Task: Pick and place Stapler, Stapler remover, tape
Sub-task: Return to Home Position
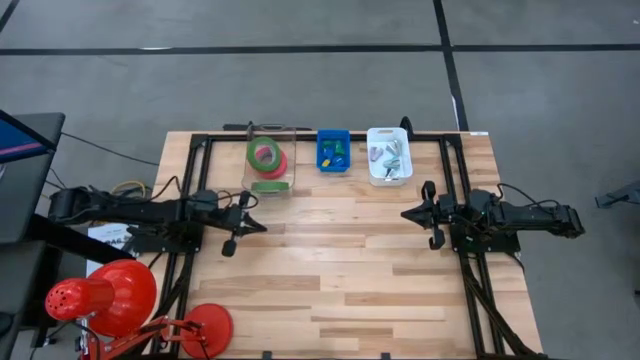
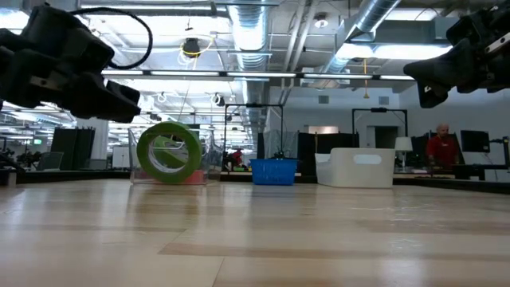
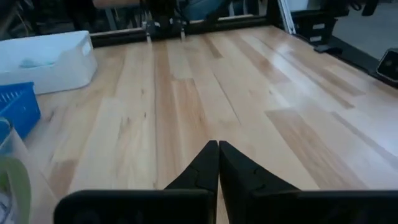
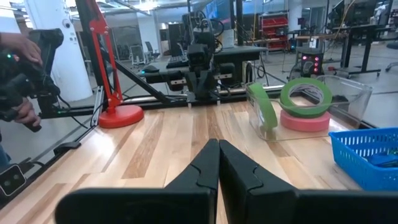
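Pale plank table [image 1: 340,290], butcher-block top. Grey concrete floor [image 1: 300,80] all round the table, crossed by dark lines. Red desk lamp [image 1: 100,295] off the table's left side, its round base [image 1: 208,328] at a left-hand corner of the table. Dark screen [image 1: 25,150] farther left of the table. Beyond the table is an open hall, with silver ducts [image 2: 251,32] and strip lights [image 2: 199,73] overhead. A person in a red top [image 2: 439,147] is well behind the table.

We cannot identify the tiny items [image 1: 335,154] inside the blue bin [image 1: 321,150], nor those inside the white bin [image 1: 373,150].
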